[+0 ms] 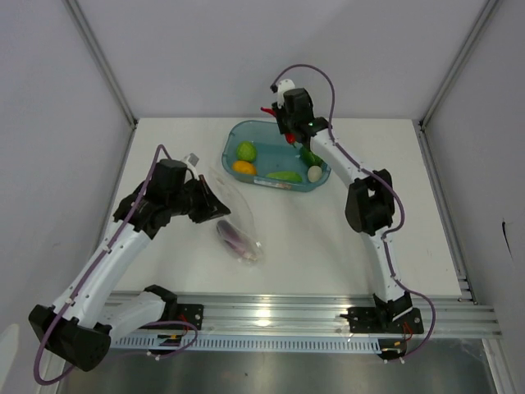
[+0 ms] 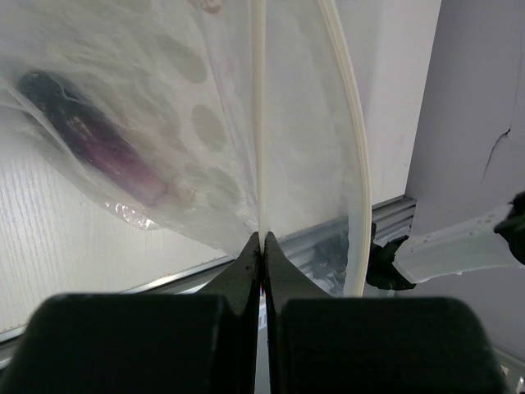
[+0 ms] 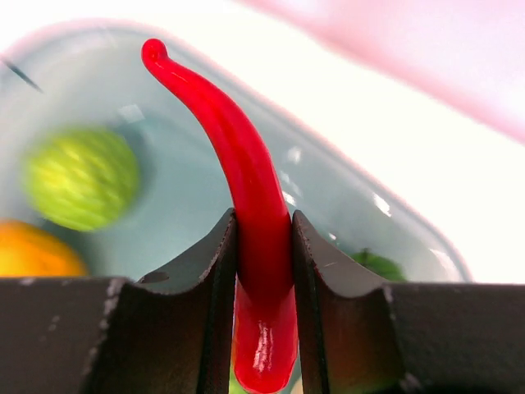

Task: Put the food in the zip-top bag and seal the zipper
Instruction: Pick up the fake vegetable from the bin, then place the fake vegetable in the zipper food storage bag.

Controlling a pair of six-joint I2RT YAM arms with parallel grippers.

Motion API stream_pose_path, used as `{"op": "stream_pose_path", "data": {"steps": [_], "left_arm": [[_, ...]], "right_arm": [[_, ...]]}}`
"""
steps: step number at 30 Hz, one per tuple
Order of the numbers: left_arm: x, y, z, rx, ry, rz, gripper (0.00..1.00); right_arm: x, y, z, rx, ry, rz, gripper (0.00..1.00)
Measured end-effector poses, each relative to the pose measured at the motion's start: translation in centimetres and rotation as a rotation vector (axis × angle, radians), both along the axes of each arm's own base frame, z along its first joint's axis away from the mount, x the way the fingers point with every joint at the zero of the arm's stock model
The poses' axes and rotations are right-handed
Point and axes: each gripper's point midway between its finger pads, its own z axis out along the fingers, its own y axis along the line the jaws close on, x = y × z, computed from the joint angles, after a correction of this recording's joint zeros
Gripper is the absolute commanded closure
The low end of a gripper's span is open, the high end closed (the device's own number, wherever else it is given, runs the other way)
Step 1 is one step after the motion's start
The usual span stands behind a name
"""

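My left gripper is shut on one mouth edge of the clear zip-top bag, and holds that edge up above the table. In the left wrist view my gripper pinches one pale zipper strip; the other strip curves away, so the mouth stands open. The purple eggplant lies inside the bag and also shows in the left wrist view. My right gripper is shut on the red chili, held above the tray's far side.
The teal tray holds a round green piece, a yellow-orange piece, a light green vegetable, a white egg and a dark green pepper. White walls close in three sides.
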Motion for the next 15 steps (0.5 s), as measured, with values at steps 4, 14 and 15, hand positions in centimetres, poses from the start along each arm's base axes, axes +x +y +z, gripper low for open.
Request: {"op": "stream_pose_path", "data": {"steps": [4,14,15], "left_arm": [[0.2,-0.1,-0.5,0.006,0.018,-0.001,0.99],[0.3,-0.3,-0.9,0.005,0.036,-0.005,0.99],[0.4,-0.4,-0.9,0.001,0.038,-0.003,0.99]], "right_arm": [[-1.7,0.1,8.2,0.109,-0.109,-0.025,1.0],[-17.4,3.5,18.8,0.501,-0.116,0.061,1.0],[-19.1,4.0,19.4,0.553,-0.105,0.076,1.0]]}}
